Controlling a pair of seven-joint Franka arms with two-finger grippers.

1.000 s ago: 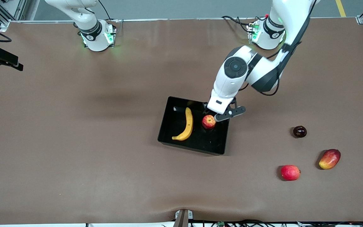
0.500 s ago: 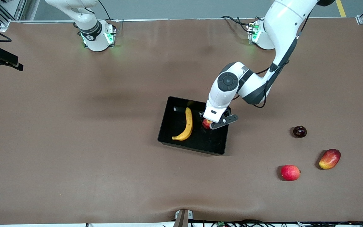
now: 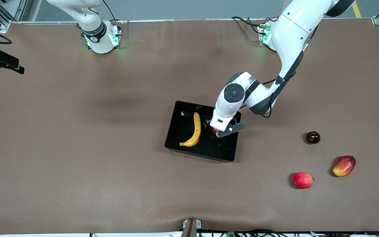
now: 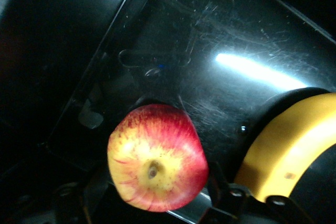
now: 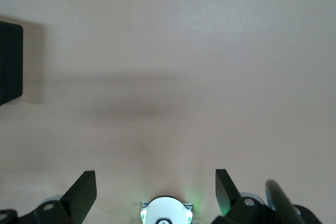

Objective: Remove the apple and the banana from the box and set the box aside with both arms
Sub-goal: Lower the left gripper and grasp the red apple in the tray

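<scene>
Glossy box (image 3: 176, 140) walls crowded the left gripper (image 3: 216, 130) straddling the apple (image 4: 156, 164), grip unconfirmed; a glancing squeeze might roll it bananaward (image 3: 194, 129); right gripper (image 5: 156, 191) waited spread.

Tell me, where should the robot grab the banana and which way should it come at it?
Probably around its thick middle, coming straight down from above. The banana lies flat on the floor of the box, so only its top is free, and the upright walls block a sideways reach. Its long curve means the fingers should pinch across its narrow width. The apple sits close beside it, so some care is needed.
</scene>
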